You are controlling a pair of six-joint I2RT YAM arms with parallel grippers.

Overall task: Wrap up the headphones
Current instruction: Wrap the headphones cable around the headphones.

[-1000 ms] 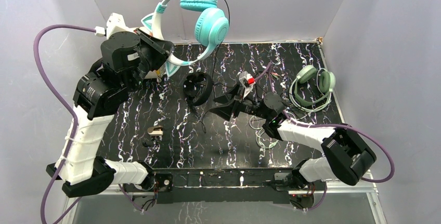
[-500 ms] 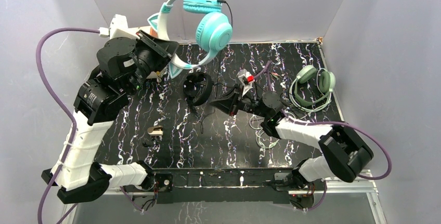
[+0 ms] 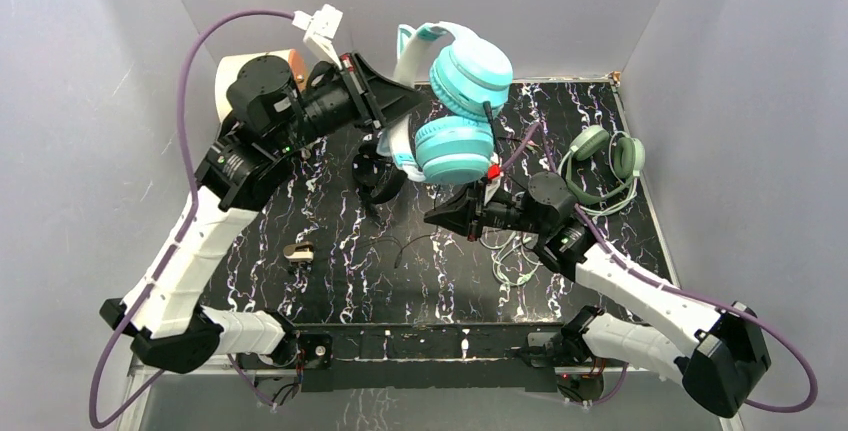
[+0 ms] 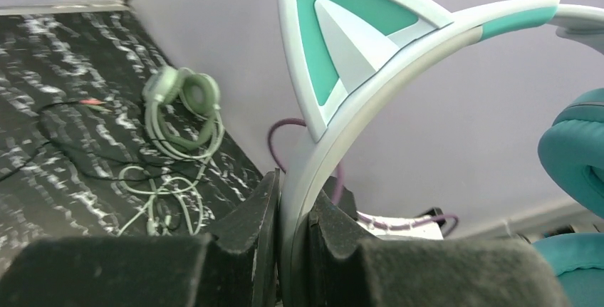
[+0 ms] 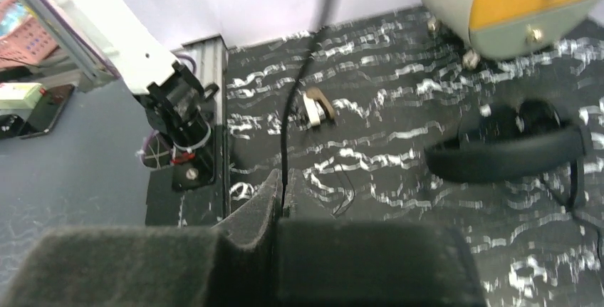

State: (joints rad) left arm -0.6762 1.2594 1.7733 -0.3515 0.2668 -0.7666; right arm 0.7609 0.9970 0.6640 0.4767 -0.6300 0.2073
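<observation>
**Overhead and wrist views.** Your left claw (image 3: 408, 101) is raised over the far middle of the table (image 3: 330, 281). Its jaws are nearly closed on the white band (image 4: 427, 33) of the teal headset (image 3: 455, 146). In the left wrist view the band passes straight between the pads (image 4: 249, 229), just below a cat ear (image 4: 342, 29). The headset hangs clear of the table, and from overhead one cup sits above the other.

Your right claw (image 3: 432, 219) is lower, just in front of the cups, and points left. Its jaws are fully closed. The right wrist view shows a thin black cable (image 5: 288, 122) dropping from above and pinched between them.

The black headset (image 3: 378, 173) lies on the table below the left claw, just left of the teal cups. The green headset (image 3: 600, 161) lies at the far right. Its pale cord (image 3: 510, 256) is tangled loose beside the right arm.
</observation>
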